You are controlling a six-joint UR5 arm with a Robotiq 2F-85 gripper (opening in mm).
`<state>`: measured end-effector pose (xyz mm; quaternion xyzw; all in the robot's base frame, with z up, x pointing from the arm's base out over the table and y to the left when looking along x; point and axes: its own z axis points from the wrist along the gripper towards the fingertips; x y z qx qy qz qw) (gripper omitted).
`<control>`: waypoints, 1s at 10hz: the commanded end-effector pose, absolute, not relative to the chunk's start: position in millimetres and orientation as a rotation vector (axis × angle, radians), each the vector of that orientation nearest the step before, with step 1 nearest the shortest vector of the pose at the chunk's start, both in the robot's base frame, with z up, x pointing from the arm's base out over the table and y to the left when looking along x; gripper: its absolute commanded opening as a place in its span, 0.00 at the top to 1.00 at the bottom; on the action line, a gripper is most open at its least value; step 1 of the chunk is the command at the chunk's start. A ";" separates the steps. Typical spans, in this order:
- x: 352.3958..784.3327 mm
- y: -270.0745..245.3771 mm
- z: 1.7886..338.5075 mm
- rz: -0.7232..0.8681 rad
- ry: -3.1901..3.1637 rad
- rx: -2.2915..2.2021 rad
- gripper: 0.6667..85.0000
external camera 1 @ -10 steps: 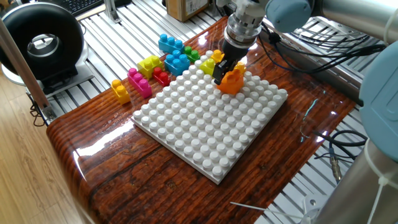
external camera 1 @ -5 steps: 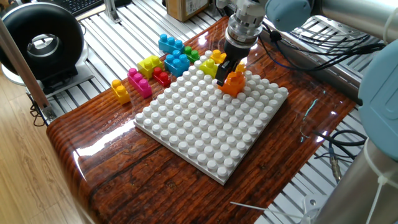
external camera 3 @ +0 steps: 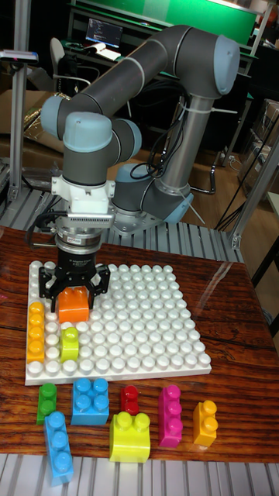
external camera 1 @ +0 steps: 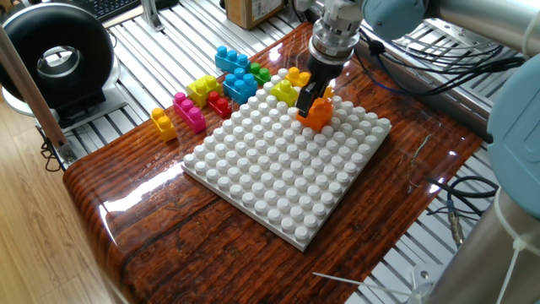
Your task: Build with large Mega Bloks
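An orange Mega Blok sits on the studs near the far corner of the white baseplate. My gripper stands open over it, with one finger on each side of its top. A long orange brick and a lime brick also sit on the plate's edge. Loose bricks lie beside the plate: two blue, green, yellow, red, magenta and orange-yellow.
A black round device stands at the far left beyond the table. A cardboard box is at the back. Cables run along the right side, off the wooden table.
The gripper has lifted a little and shifted toward the back right. The orange brick has stayed seated on the baseplate, and more of it shows below the fingers.
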<state>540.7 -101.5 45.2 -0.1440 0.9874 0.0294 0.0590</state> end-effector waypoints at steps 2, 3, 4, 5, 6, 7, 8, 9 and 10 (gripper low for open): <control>537.6 -97.4 49.5 0.122 2.995 -0.399 0.13; 535.4 -96.8 50.5 0.130 2.997 -0.385 0.14; 533.5 -95.2 50.3 0.140 2.999 -0.373 0.15; 532.7 -94.6 50.5 0.141 3.000 -0.359 0.15; 531.4 -93.8 50.7 0.141 3.000 -0.350 0.17; 529.9 -93.1 49.4 0.140 2.997 -0.345 0.18; 528.3 -93.1 48.3 0.143 2.996 -0.340 0.21; 527.6 -93.4 48.4 0.142 2.996 -0.342 0.22; 526.4 -94.1 47.9 0.142 2.994 -0.342 0.22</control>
